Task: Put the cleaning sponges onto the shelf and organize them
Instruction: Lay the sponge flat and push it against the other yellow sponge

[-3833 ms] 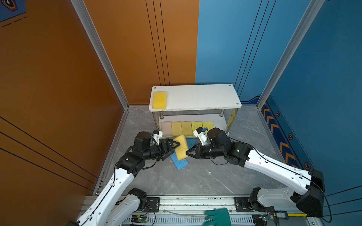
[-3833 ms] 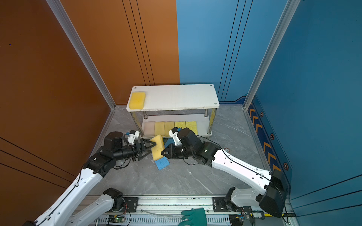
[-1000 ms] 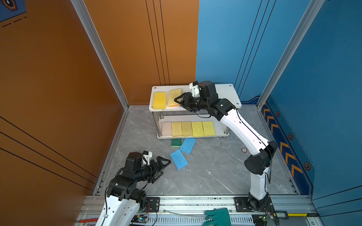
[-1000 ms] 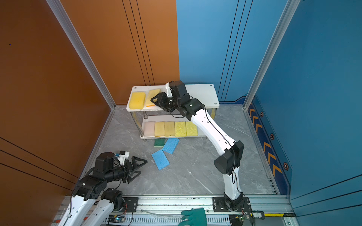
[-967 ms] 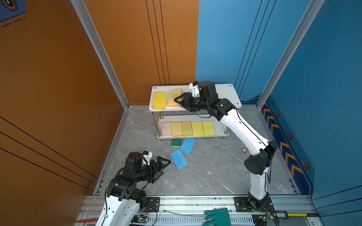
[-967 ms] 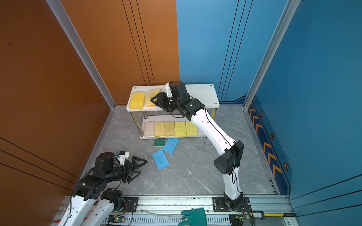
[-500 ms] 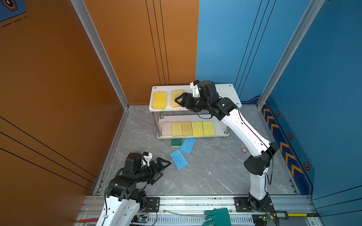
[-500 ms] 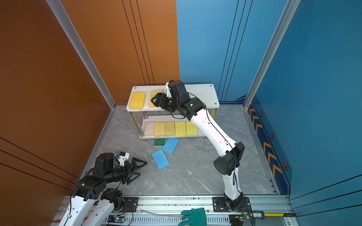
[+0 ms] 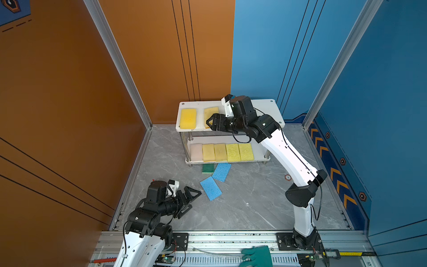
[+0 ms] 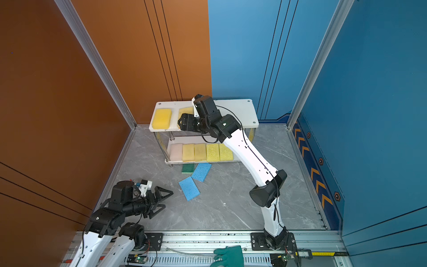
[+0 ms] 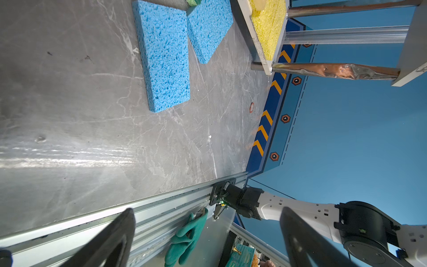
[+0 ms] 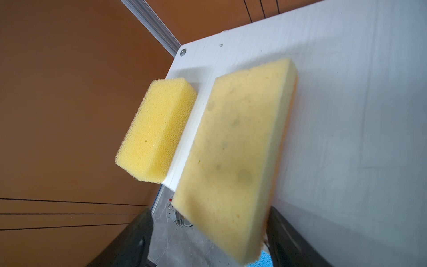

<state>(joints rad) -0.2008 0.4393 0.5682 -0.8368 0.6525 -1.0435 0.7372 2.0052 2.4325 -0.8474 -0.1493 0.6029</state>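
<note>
Spreading apart, the right jaws release the pale yellow sponge (image 12: pixel 233 157) onto the shelf's (image 9: pixel 265 108) top board, beside the bright yellow sponge (image 9: pixel 187 118); the left jaws stand wide, empty. In front of the shelf, two blue sponges (image 9: pixel 210 187) and a green sponge (image 9: pixel 208 168) remain.

Yellow sponges (image 9: pixel 187 118): six are lying here, two at the right gripper (image 9: pixel 209 122), four below it.
Blue sponges (image 9: pixel 210 187): two are lying ahead of the left gripper (image 9: pixel 193 200).
Green sponge (image 9: pixel 208 168): one is lying beside them.
Pink sponge (image 9: pixel 196 151): one.
Shelf (image 9: pixel 265 108): one.
Glove (image 9: pixel 256 255): one.
</note>
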